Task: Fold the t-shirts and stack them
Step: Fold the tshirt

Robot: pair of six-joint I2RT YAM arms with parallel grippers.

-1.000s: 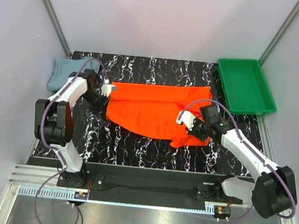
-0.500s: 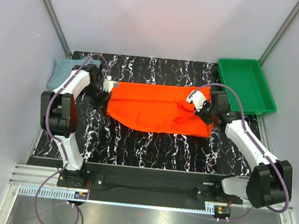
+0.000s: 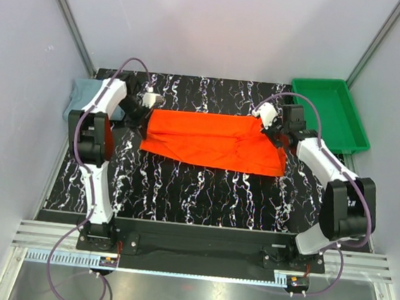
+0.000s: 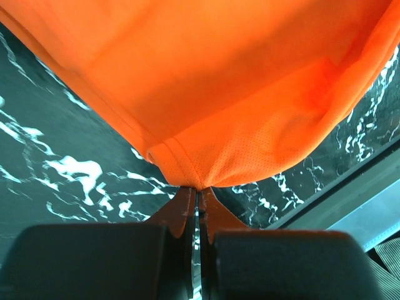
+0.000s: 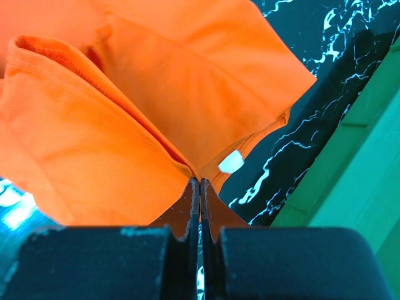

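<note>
We are mid-fold on the orange t-shirt [image 3: 208,140]: our left gripper [image 4: 198,190] and right gripper [image 5: 200,181] each clamp its edge. Next, we judge, that edge needs laying flat on the worktop [image 3: 203,189].

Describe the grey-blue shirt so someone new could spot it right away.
Start at the black marbled table and go to its far left corner, behind the left arm. The grey-blue shirt lies there at the edge, partly hidden by that arm. It is the only dull-coloured cloth; the orange shirt spans the middle.
</note>
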